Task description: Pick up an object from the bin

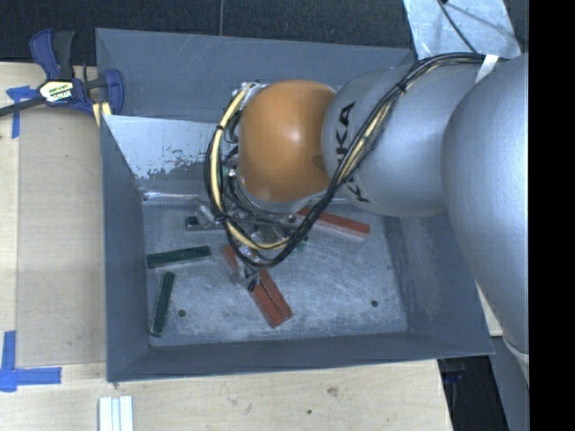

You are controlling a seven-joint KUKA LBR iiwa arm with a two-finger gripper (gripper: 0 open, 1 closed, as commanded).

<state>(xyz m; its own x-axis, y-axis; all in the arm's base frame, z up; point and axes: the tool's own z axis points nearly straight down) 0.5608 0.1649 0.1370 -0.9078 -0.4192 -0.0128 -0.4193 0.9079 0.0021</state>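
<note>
Claw (250, 277), state unclear, over red-brown bar (272, 304) mid-bin; 2nd red-brown bar (342, 225) + green bar (178, 257) nearby

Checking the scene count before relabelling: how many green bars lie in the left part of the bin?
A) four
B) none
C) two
C: one green bar lies crosswise, and a second green bar lies just below it, running towards the near wall.
</note>
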